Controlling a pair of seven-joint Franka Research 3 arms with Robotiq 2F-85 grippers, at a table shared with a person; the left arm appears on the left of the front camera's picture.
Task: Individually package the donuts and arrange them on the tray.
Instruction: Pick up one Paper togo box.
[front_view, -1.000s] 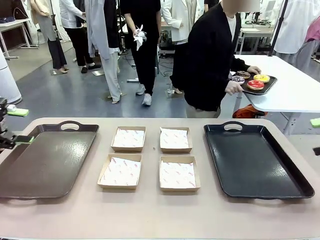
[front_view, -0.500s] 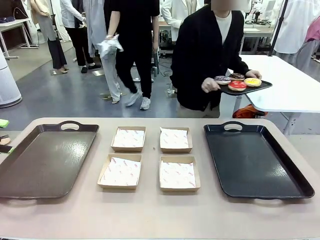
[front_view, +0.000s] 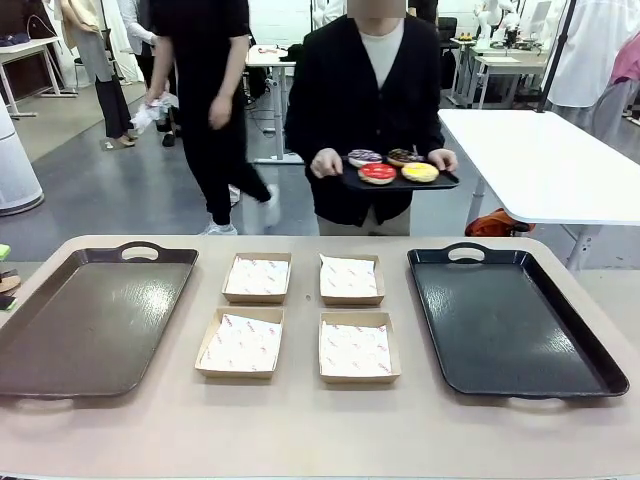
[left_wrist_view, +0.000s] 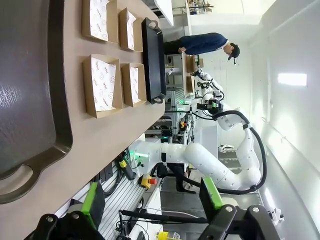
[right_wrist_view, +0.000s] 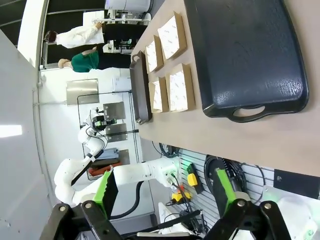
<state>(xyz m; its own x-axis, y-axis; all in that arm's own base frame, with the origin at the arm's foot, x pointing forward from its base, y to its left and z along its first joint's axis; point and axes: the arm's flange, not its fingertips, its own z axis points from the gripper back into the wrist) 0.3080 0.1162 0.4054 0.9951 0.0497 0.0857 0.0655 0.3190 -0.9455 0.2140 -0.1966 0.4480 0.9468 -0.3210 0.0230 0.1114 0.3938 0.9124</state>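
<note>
Four round donuts (front_view: 377, 173), glossy red, yellow, dark sprinkled and brown, lie flat with holes up, two by two on a small tray (front_view: 445, 181). A person (front_view: 360, 90) holds it beyond the desk's (front_view: 300, 430) far edge. The left tool (left_wrist_view: 151, 197) and right tool (right_wrist_view: 166, 192) are spread, gripping nothing.

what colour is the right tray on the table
The tray is glossy black, clearest in the front view.

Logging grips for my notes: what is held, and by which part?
The left gripper and right gripper are open, empty. A person's hands hold the donut tray by its two ends.
</note>
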